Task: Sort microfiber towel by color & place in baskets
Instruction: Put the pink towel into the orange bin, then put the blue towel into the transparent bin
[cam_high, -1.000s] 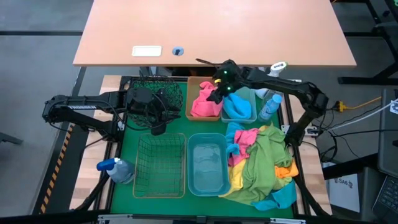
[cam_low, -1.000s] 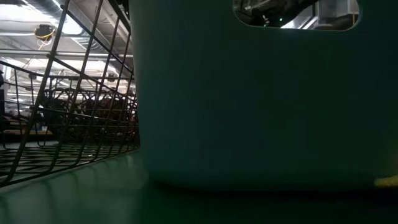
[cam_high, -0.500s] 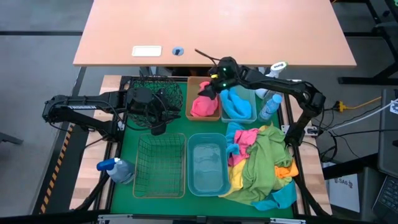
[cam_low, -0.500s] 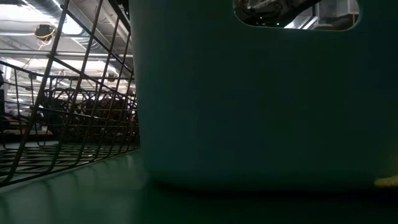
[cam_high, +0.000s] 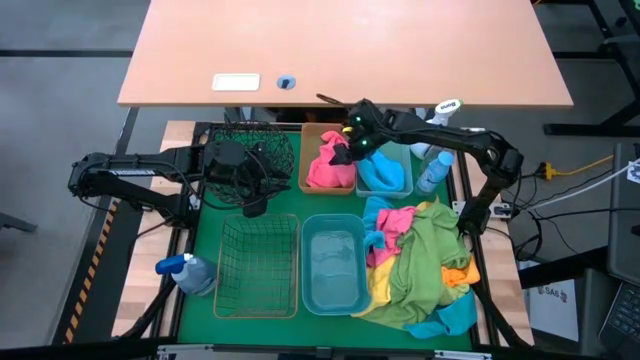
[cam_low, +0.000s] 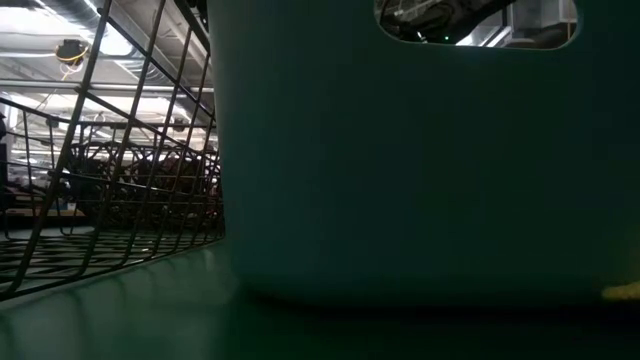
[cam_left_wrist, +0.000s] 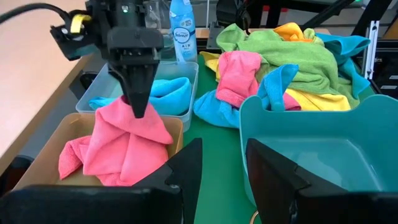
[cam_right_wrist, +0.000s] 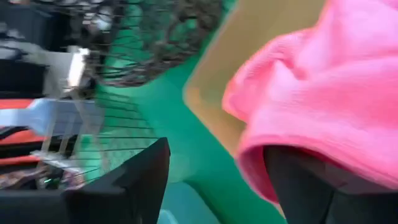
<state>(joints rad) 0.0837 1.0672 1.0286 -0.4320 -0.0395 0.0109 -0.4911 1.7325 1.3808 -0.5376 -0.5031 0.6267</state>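
Pink towel (cam_high: 330, 168) heaped in amber bin (cam_high: 309, 178); blue towel (cam_high: 382, 172) in neighbouring bin (cam_high: 408, 170).

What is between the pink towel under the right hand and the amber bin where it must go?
Nothing visible. The right hand is part open at the top of the pink towel, whose lower part already lies inside the amber bin. The left hand waits apart.

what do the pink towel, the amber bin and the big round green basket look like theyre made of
Pink towel: soft, matte fuzzy cloth, likely microfiber; it slumps in loose folds under the right gripper. Amber bin: smooth, translucent plastic by its look, with thin straight walls. Dark green basket: wire mesh, probably coated metal; the mat shows through its fine grid.
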